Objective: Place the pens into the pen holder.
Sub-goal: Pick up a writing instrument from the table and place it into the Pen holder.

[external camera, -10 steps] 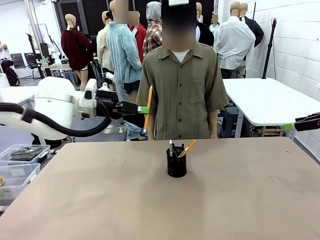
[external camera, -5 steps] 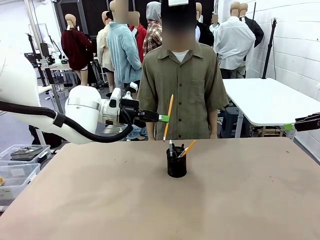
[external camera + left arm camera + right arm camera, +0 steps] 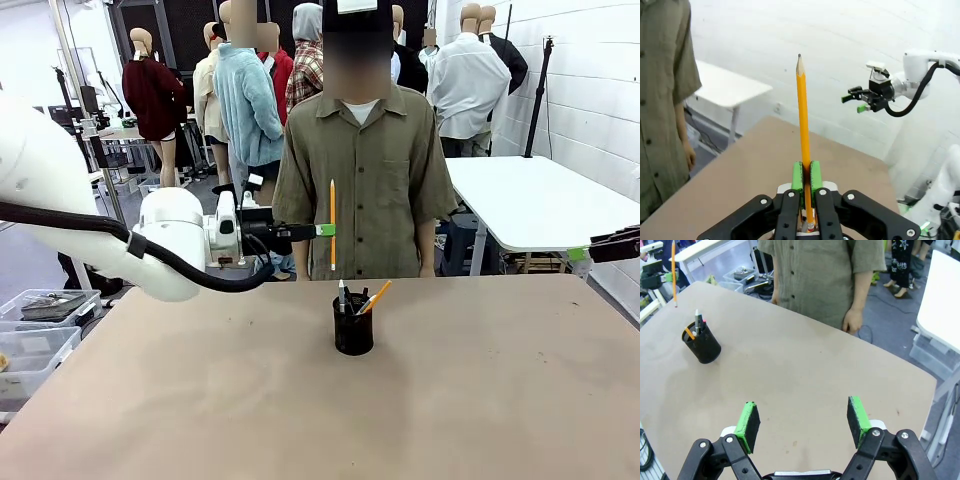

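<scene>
Now your left gripper [image 3: 328,230] is clamped on a yellow pencil [image 3: 332,224], which stands upright in the air, above and a little to the left of the pen holder [image 3: 353,325]. The holder on the table [image 3: 200,400] already keeps a silver-white pen [image 3: 341,296] and another pencil [image 3: 375,297]. Your right gripper [image 3: 803,424] is wide apart and holds nothing. I judge this pencil is what remains.
</scene>
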`<move>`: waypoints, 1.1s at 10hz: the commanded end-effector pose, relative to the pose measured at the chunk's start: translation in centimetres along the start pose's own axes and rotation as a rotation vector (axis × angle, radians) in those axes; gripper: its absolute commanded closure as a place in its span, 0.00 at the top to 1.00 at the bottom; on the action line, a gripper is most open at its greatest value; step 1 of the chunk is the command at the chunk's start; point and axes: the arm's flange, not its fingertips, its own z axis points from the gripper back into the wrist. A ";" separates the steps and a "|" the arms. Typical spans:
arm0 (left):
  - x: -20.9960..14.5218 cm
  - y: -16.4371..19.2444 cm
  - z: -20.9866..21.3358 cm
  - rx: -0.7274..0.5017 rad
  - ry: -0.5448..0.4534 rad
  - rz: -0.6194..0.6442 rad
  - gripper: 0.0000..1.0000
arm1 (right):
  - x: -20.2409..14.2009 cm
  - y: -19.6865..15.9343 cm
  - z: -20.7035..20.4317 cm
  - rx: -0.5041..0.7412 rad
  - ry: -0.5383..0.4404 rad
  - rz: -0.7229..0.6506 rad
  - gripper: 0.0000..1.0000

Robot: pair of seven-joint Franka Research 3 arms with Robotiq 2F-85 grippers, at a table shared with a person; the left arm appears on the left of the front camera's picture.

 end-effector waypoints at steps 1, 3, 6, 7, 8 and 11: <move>-2.2 0.3 -1.4 -0.019 -0.019 -0.027 0.00 | -0.1 0.0 -0.2 0.003 0.005 0.007 0.88; -4.1 0.8 -2.2 -0.043 0.020 -0.002 0.00 | -0.1 0.0 -0.2 0.003 0.005 0.007 0.88; -6.4 0.8 -3.0 -0.067 0.075 -0.055 0.00 | -0.1 0.0 -0.2 0.003 0.005 0.007 0.88; -7.1 1.0 -3.3 -0.065 0.091 -0.077 0.00 | -0.1 0.0 -0.2 0.003 0.005 0.007 0.88; -7.4 1.2 -3.4 -0.055 0.089 -0.080 0.00 | -0.1 0.0 -0.2 0.003 0.005 0.007 0.88; -7.9 1.5 -3.5 -0.051 0.109 -0.114 0.00 | -0.1 0.0 -0.2 0.003 0.005 0.007 0.88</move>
